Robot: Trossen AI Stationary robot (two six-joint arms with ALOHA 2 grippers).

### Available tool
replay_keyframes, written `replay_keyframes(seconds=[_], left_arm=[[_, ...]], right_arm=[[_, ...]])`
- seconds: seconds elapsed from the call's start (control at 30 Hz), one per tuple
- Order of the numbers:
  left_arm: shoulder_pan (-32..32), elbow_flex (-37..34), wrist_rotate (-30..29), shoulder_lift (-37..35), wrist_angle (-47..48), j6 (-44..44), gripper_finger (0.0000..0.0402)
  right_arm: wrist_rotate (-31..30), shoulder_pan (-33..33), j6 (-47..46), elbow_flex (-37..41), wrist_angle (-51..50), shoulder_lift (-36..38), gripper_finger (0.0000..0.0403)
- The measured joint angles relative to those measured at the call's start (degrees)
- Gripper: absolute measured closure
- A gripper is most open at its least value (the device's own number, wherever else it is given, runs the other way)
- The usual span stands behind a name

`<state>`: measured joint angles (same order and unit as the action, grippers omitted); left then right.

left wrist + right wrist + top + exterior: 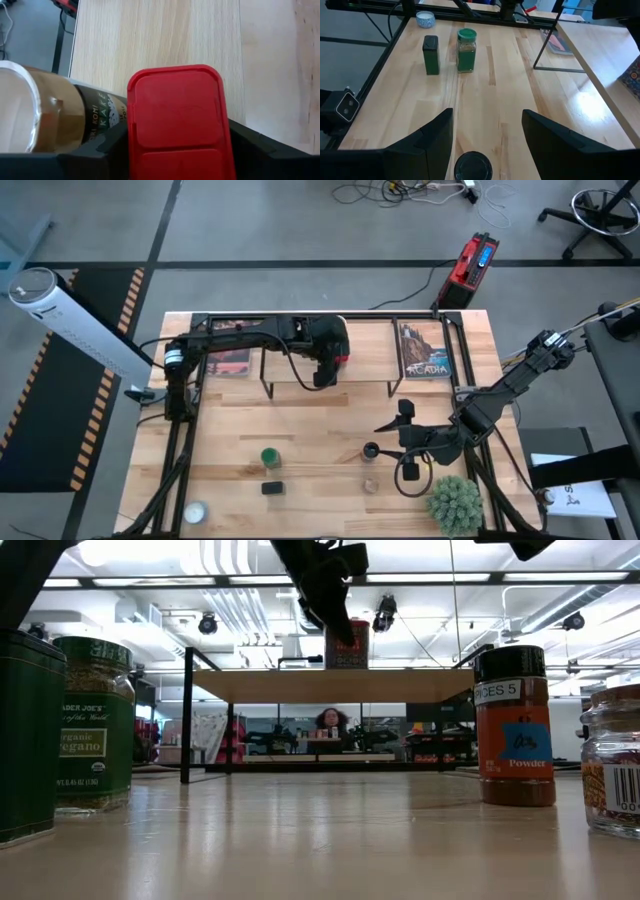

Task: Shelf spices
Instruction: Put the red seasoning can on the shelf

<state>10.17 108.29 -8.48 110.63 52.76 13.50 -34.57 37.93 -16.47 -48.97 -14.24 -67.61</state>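
Left gripper (335, 360), clamped on the red square tin (176, 120), steadies it upright on the narrow light-wood shelf (335, 686) at twelve o'clock.

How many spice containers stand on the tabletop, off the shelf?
4: green-lidded jar and black box left of centre, dark-capped bottle and small clear jar near the right claw. A white round item at the front-left corner may be a fifth.
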Motion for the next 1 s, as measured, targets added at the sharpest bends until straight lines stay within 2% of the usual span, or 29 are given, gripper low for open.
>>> replay_keyframes(seconds=[0.2,0.47,1.0], left_arm=[[0.0,0.0,-1.2,0.0,-0.1,0.5,0.0138],[-0.8,0.6,-3.1,0.0,-0.3,3.1,0.0117],[-2.9,5.7,-3.1,-0.1,-0.1,6.1,0.0124]], right_arm=[[0.0,0.0,0.0,0.0,0.0,0.0,0.0190],[0.0,0.0,0.0,0.0,0.0,0.0,0.0190],[-0.1,0.0,0.0,0.0,0.0,0.0,0.0190]])
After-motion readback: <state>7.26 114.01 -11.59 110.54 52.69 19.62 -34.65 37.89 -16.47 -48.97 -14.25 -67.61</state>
